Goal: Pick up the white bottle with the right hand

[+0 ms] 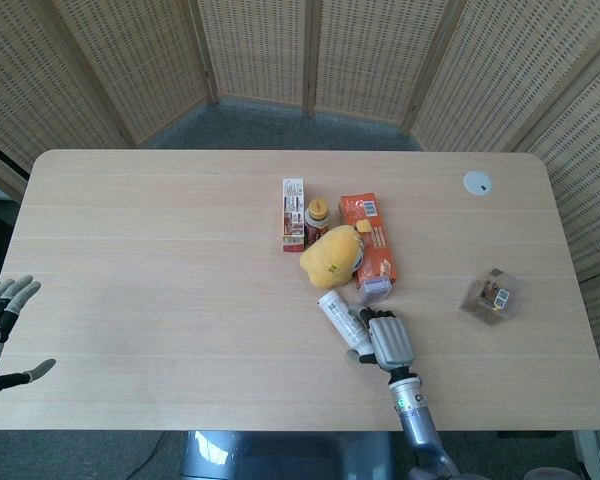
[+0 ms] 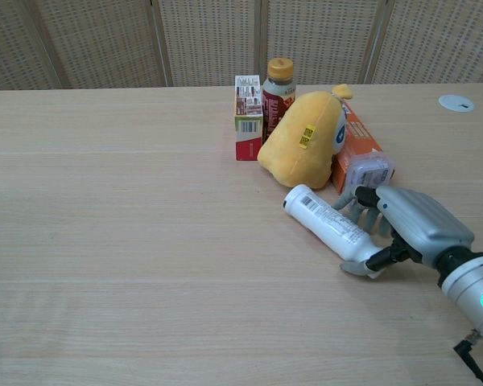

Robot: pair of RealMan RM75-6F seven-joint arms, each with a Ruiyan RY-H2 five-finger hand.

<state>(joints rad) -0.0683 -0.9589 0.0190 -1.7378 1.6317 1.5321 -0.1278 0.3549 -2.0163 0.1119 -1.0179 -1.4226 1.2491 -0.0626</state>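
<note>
The white bottle (image 2: 331, 230) lies flat with the right hand (image 2: 402, 227) cupped loosely around its cap end, not yet gripping, so it may roll away toward the yellow plush toy (image 2: 303, 138).

"Vitamin" can be read on the orange-capped bottle. The lying white plastic bottle (image 2: 332, 229) carries fine print too small to read. The upright red-and-white carton (image 2: 247, 117) shows a barcode and fine print.

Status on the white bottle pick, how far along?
Done: the right hand has reached the cap end of the white plastic bottle. In hand: its fingers are around that end, thumb under it, though a firm grip isn't clear. Left: closing and lifting; the bottle lies flat on the wooden table.
</note>
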